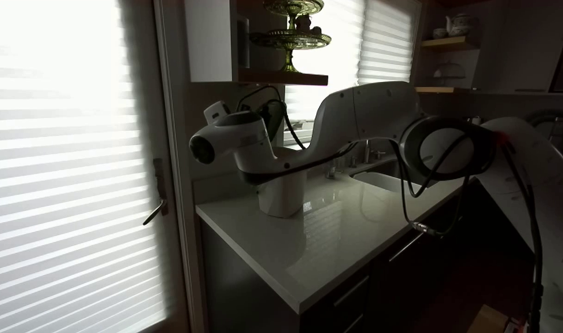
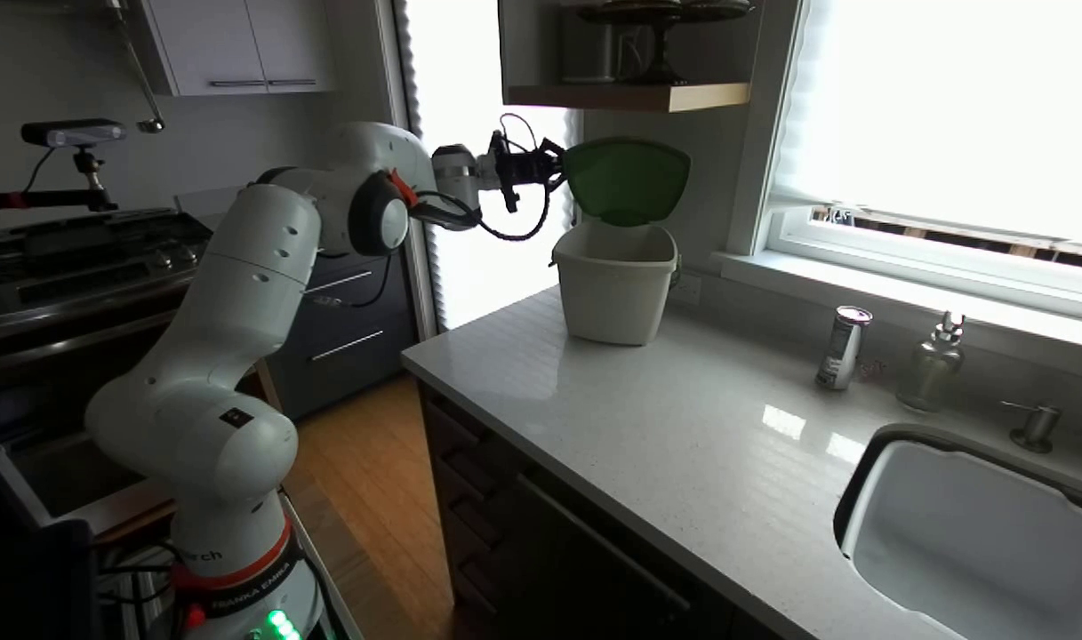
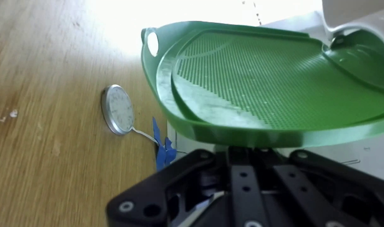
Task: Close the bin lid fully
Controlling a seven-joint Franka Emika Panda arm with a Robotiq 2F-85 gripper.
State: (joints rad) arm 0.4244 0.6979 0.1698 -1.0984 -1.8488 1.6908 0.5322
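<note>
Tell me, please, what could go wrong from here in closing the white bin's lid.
The gripper is at the rim of the raised lid and might slip off it. A sideways push could slide or tip the bin on the counter. A shelf sits above, so lifting the gripper could bump it.

I get strong daylight through the pleated door blind (image 1: 54,194) and the window shade (image 2: 949,107), both blown nearly white, while the base cabinets (image 1: 341,312) drop into murk. Bright patches glare off the glossy countertop (image 2: 647,427). On my wrist view, light washes out the top, the green lid (image 3: 258,78) catches a pale sheen, and the gripper (image 3: 250,153) looks soft.
</note>
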